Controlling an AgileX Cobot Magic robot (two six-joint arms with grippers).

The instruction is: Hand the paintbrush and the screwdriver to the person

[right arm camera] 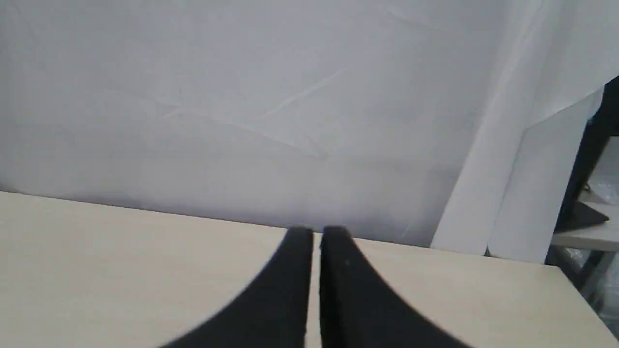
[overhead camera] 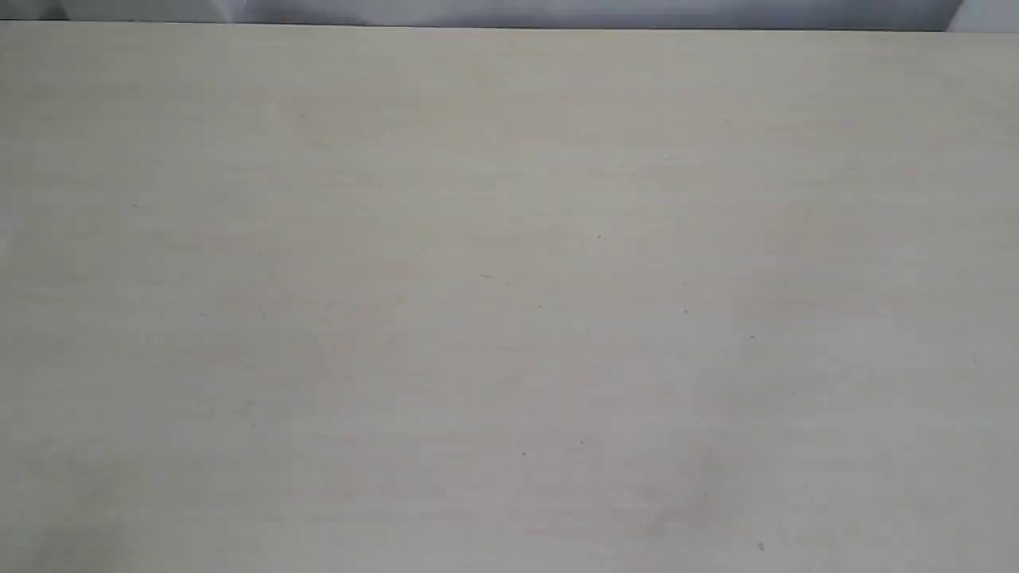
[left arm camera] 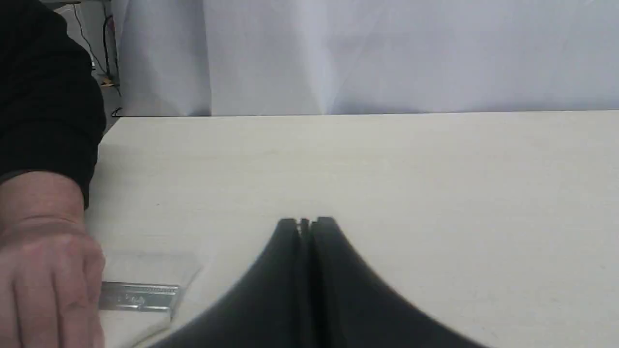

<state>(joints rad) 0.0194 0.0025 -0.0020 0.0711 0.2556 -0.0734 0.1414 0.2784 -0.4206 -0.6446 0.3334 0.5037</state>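
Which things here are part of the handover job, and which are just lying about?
Job: paintbrush, person's hand, left pincer, right pincer. Screwdriver not in view.
Lying about: table, white curtain, cables, black stand.

Left jaws closed, right jaws closed

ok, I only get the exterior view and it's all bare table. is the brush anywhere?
Observer: Yes. In the left wrist view the brush lies flat on the table.
Operator: Person around?
Observer: Yes. The person has fingers down over the brush, hiding its handle.
Operator: Robot holding anything?
Observer: No. The left hand and right hand are both shut and empty.
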